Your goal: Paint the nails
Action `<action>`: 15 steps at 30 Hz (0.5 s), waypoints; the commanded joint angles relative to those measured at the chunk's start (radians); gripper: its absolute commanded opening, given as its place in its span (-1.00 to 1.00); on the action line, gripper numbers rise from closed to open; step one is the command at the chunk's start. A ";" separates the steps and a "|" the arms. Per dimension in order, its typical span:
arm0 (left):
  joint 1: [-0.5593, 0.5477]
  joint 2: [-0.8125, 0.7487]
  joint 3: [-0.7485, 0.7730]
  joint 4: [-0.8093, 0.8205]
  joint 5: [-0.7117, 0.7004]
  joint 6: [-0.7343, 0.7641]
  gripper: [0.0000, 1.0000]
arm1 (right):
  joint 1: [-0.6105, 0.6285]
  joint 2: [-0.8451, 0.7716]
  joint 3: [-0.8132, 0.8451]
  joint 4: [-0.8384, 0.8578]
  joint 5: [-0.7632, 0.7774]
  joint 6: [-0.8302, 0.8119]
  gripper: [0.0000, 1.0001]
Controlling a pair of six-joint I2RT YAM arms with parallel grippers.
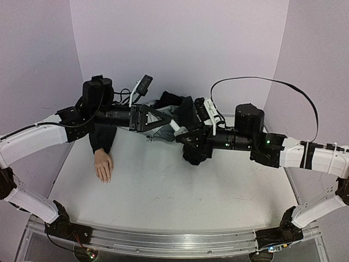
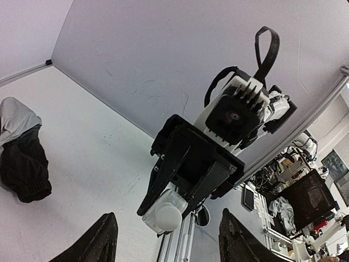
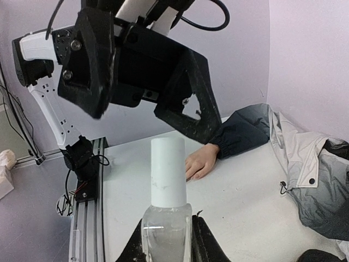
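Lilac walls (image 1: 180, 43) enclose a white bench (image 1: 174, 196). My right tool (image 3: 167, 252) is clamped on a small clear glass bottle (image 3: 166, 224), held above the bench with its white cap (image 3: 168, 172) pointing at my left tool (image 1: 158, 119). The left tool sits just beside the cap, its fingers (image 2: 106, 240) apart and gripping nothing. Well to the left, the mannequin hand (image 1: 103, 164) lies palm down on the bench, its wrist inside a sleeve of the grey-black jacket (image 1: 174, 106). The nails (image 1: 104, 177) point toward the near edge and are too small to resolve.

The nails (image 1: 103, 176) were too small to tell. The bottle (image 3: 167, 232) in my right jaws ran off the bottom edge, the jacket (image 3: 311, 180) off the right.
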 commanded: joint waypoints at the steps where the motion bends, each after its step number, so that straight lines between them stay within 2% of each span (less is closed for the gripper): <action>1: -0.001 0.007 0.067 -0.093 -0.026 0.040 0.29 | 0.004 0.010 0.067 0.037 0.040 -0.025 -1.00; 3: -0.001 0.018 0.080 -0.119 -0.021 0.051 0.36 | 0.005 0.016 0.071 0.036 0.040 -0.025 -1.00; 5: -0.002 0.028 0.086 -0.125 -0.004 0.054 0.35 | 0.005 0.025 0.076 0.036 0.040 -0.025 -1.00; 10: -0.002 0.042 0.098 -0.127 -0.002 0.053 -0.01 | 0.010 0.048 0.086 0.037 0.036 -0.029 -1.00; 15: -0.002 0.056 0.107 -0.130 0.011 0.052 -0.22 | 0.018 0.067 0.100 0.036 0.038 -0.036 -1.00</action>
